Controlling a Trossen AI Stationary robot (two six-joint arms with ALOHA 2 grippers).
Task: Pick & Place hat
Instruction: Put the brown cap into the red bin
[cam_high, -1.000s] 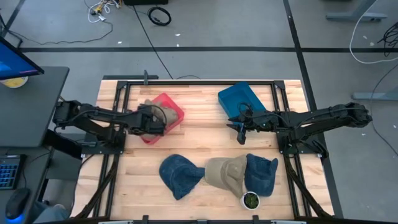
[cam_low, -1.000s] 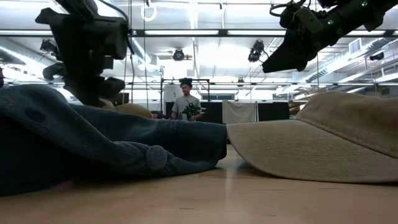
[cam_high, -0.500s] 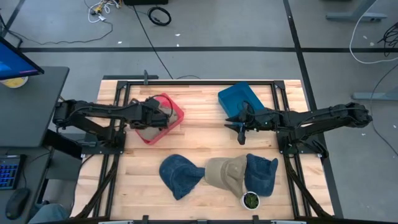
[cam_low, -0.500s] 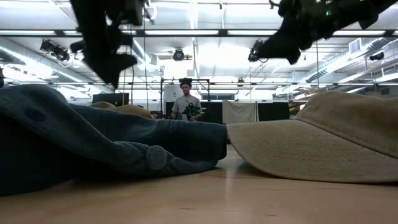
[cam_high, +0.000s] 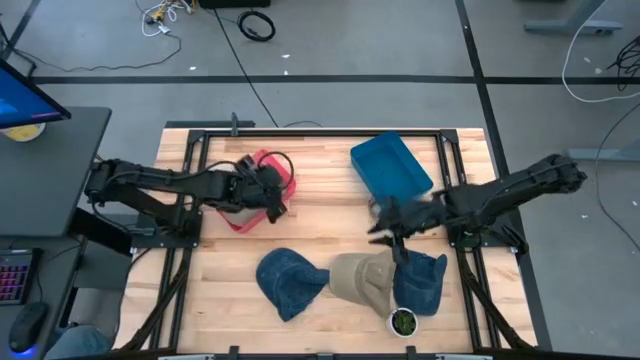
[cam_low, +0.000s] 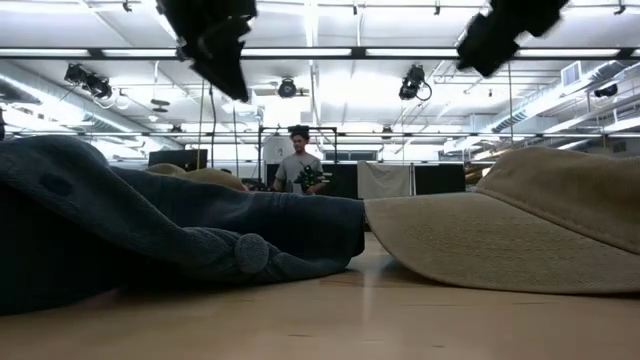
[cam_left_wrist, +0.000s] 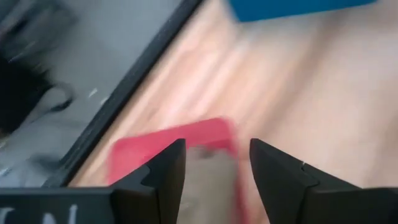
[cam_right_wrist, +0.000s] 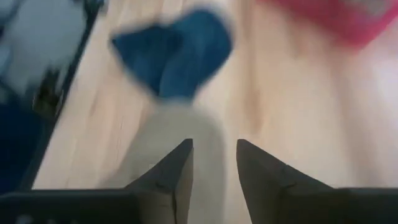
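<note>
A tan hat (cam_left_wrist: 210, 180) lies inside the red bin (cam_high: 285, 174) at the table's far left. My left gripper (cam_left_wrist: 214, 147) hovers open above that bin, its fingers apart over the hat and touching nothing. Near the front edge three hats lie side by side on the table: a blue denim one (cam_high: 287, 281), a tan cap (cam_high: 364, 278) and another blue one (cam_high: 419, 281). My right gripper (cam_high: 396, 236) hangs open just beyond them. In the right wrist view it (cam_right_wrist: 213, 148) stands over the tan cap (cam_right_wrist: 166, 144), with nothing between its fingers.
A blue bin (cam_high: 391, 163) stands at the far right of the table. A small round pot (cam_high: 403, 322) sits at the front edge beside the hats. Black frame rails (cam_high: 190, 240) run along the table's left and right sides. A person (cam_low: 298, 165) stands far off in the room.
My left gripper has opened and let go of the tan hat, which now lies in the red bin, then risen and drifted a little toward the right. My right gripper has swung from beside the blue bin toward the near edge, to above the row of hats.
</note>
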